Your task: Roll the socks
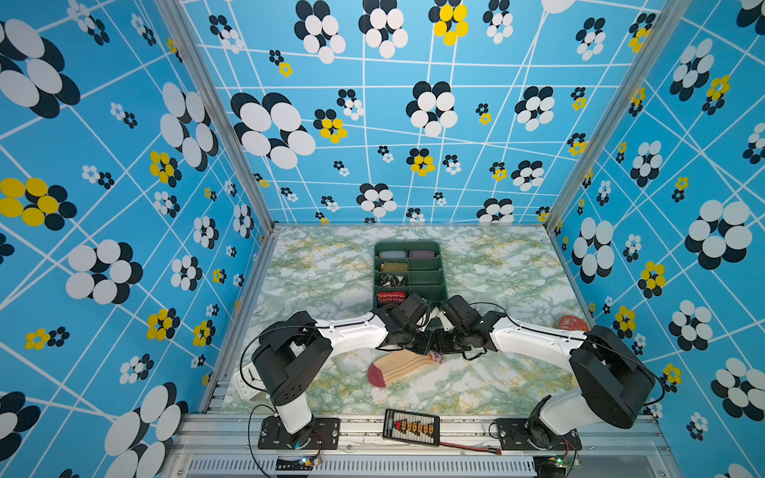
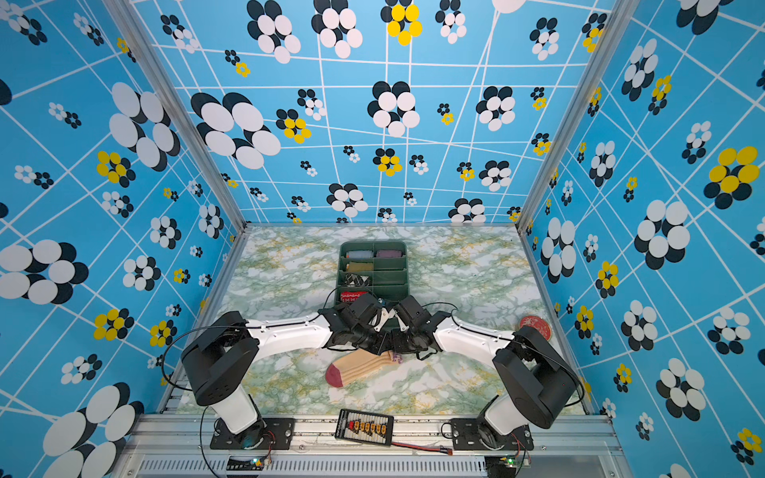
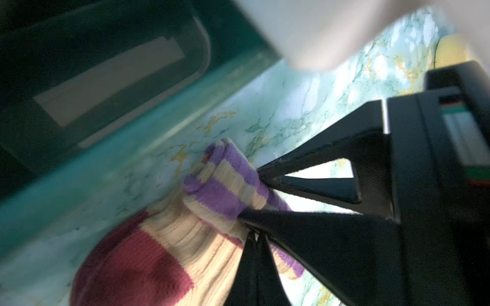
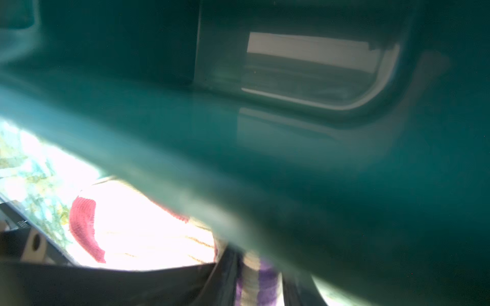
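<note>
A robotics lab test cell. An aluminium-profile frame (image 1: 215, 111) holds printed blue flower-pattern wall panels (image 1: 103, 165) around a marble-film tabletop (image 1: 496, 265). The left arm (image 1: 352, 331) and right arm (image 1: 534, 337) are bolted to the front rail (image 1: 463, 424), where a wired connector board (image 1: 411, 427) lies.

Blue flower-patterned walls (image 1: 467, 136), green-white marbled tabletop (image 1: 496, 269), aluminium frame rail (image 1: 361, 427) in front, bright light

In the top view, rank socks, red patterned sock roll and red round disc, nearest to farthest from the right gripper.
1. socks, cuff between the open jaws of the right gripper.
2. red patterned sock roll, near-left compartment of the tray.
3. red round disc, right edge of the table.
</note>
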`<action>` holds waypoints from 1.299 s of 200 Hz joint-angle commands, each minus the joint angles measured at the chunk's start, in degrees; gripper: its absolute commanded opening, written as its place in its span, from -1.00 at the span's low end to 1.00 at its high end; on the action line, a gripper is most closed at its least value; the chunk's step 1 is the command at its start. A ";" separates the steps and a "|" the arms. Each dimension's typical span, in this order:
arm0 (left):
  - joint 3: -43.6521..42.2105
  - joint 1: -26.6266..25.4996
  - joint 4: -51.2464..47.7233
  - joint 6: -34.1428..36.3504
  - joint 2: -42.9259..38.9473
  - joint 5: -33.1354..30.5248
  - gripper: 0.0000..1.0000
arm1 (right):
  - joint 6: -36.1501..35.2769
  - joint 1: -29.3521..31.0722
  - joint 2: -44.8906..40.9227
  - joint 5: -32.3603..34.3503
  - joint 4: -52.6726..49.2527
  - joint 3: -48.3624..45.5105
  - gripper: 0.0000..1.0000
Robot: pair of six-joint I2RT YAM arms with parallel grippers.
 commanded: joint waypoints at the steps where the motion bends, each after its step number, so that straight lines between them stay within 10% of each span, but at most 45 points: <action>1: 1.10 0.19 1.00 0.26 2.15 -0.89 -0.96 | 0.55 1.15 1.59 -1.51 -3.05 -0.11 -0.37; 127: -1.55 0.68 1.23 -0.60 1.45 -0.85 -1.00 | 0.75 1.14 0.90 -2.83 -1.94 -0.98 -0.30; 260: -14.20 8.97 -8.47 0.34 -21.14 -5.33 -0.99 | 0.66 1.95 1.31 -1.78 -2.88 0.32 -0.43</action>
